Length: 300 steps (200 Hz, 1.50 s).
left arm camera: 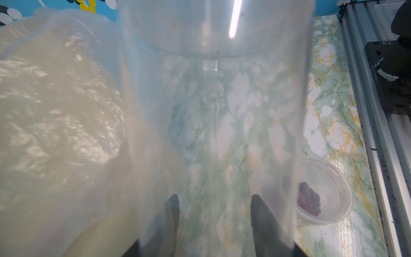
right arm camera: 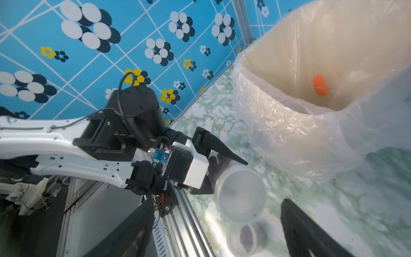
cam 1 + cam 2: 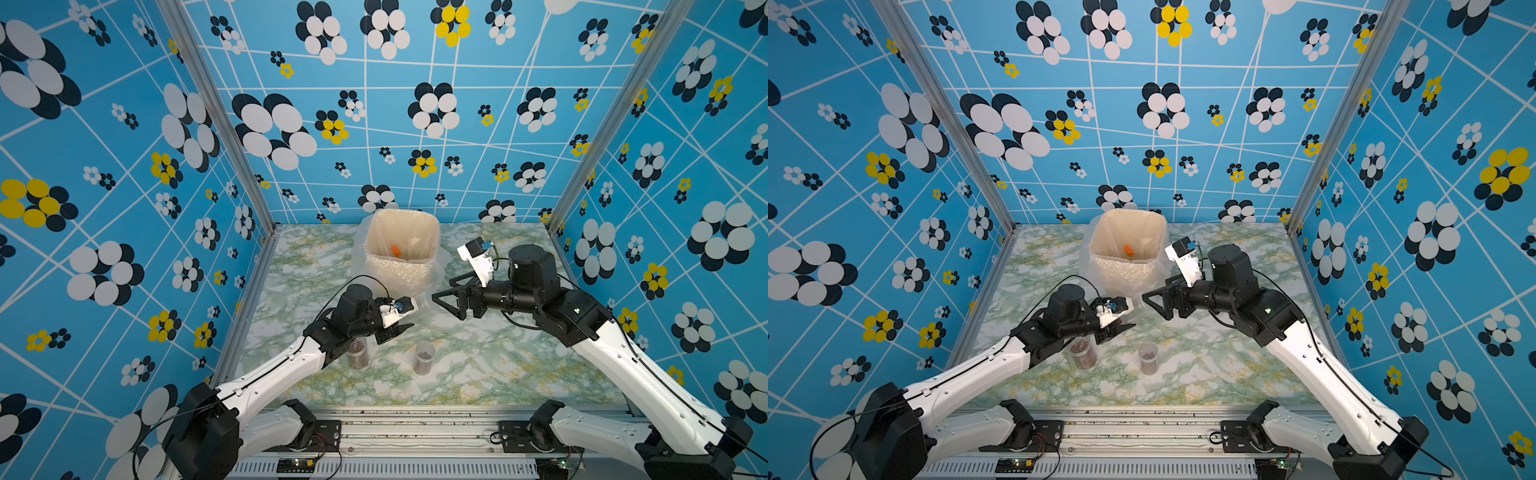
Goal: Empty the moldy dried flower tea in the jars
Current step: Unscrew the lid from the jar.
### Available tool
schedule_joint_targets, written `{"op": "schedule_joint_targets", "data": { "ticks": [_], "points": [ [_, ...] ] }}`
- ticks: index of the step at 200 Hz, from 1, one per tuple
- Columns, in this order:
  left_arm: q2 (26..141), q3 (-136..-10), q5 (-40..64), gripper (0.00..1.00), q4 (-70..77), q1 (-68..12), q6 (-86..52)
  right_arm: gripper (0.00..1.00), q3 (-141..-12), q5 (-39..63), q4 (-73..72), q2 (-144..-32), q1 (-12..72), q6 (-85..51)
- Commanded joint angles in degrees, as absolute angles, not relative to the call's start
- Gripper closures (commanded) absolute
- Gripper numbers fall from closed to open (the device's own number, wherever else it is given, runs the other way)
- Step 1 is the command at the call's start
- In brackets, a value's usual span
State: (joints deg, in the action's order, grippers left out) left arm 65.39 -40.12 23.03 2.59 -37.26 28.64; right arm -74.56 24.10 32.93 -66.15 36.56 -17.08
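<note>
Marbling in green and yellow covered the bench (image 3: 498, 374), with blue flower-printed walls (image 3: 124, 166) on three sides. A cream plastic-lined bin (image 3: 399, 272) stood at the far middle, an orange piece (image 3: 395, 250) inside. The left end effector (image 1: 214, 200) was clamped on a clear jar (image 1: 215, 111) lying sideways, lid (image 2: 241, 195) toward the right end effector (image 3: 447, 306), whose jaws gaped wide, holding nothing. Nearer, a second jar (image 3: 358, 353) stood left of centre and a third jar (image 3: 424, 358) near its right, both holding reddish dried flower tea (image 1: 309, 201).

No readable text, labels or numbers, small white mark (image 3: 577, 309) on right arm (image 3: 615, 357) (too blurred)
</note>
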Motion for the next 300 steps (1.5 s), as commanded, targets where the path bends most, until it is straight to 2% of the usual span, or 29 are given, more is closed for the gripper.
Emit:
{"op": "schedule_joint_targets", "data": {
  "ticks": [1, 17, 37, 80, 95, 125, 143, 170, 200, 230, 257, 271, 300],
  "points": [
    [63.7, -39.1, 21.4, 0.83, 3.3, -37.8, 29.7, 0.08, -78.3, 22.8, 42.1, -71.3, 36.3, -25.7],
    [63.6, -38.9, 21.3, 0.83, 3.3, -37.9, 29.7, 0.08, -79.6, 24.4, 43.0, -73.9, 36.3, -26.2],
    [63.6, -38.8, 21.2, 0.83, 3.3, -38.1, 29.5, 0.14, -79.4, 26.4, 41.5, -75.4, 36.3, -26.9],
    [63.4, -39.2, 20.9, 0.83, 2.5, -38.4, 29.6, 0.35, -78.8, 28.5, 40.5, -77.0, 36.3, -26.4],
    [63.3, -39.2, 20.7, 0.83, 2.5, -38.5, 29.6, 0.39, -78.7, 29.6, 40.7, -77.3, 36.3, -26.1],
    [63.6, -39.2, 21.2, 0.83, 2.8, -38.6, 29.0, 0.38, -78.0, 31.9, 40.6, -77.5, 36.3, -25.1],
    [63.9, -39.3, 21.4, 0.83, 3.1, -38.6, 28.8, 0.34, -78.4, 31.8, 42.3, -78.1, 36.3, -23.5],
    [64.0, -39.2, 21.5, 0.83, 3.5, -38.6, 28.7, 0.35, -79.0, 32.2, 43.9, -79.1, 36.3, -21.8],
    [64.3, -39.1, 22.0, 0.83, 3.8, -38.5, 28.5, 0.57, -79.3, 32.8, 44.5, -79.7, 36.3, -20.6],
    [64.4, -39.3, 24.7, 0.84, 4.0, -38.4, 27.8, 0.71, -79.3, 33.4, 44.6, -79.4, 36.3, -15.5],
    [65.0, -39.8, 33.4, 0.85, 3.0, -37.7, 27.6, 0.87, -79.0, 30.8, 47.9, -78.5, 36.3, 2.4],
    [65.8, -40.3, 37.8, 0.85, 1.8, -37.2, 27.7, 0.9, -78.1, 27.2, 49.0, -77.8, 36.4, 13.5],
    [67.4, -41.5, 43.2, 0.85, 0.6, -36.8, 28.1, 0.99, -77.8, 21.1, 49.6, -77.7, 36.4, 27.8]
  ]
}}
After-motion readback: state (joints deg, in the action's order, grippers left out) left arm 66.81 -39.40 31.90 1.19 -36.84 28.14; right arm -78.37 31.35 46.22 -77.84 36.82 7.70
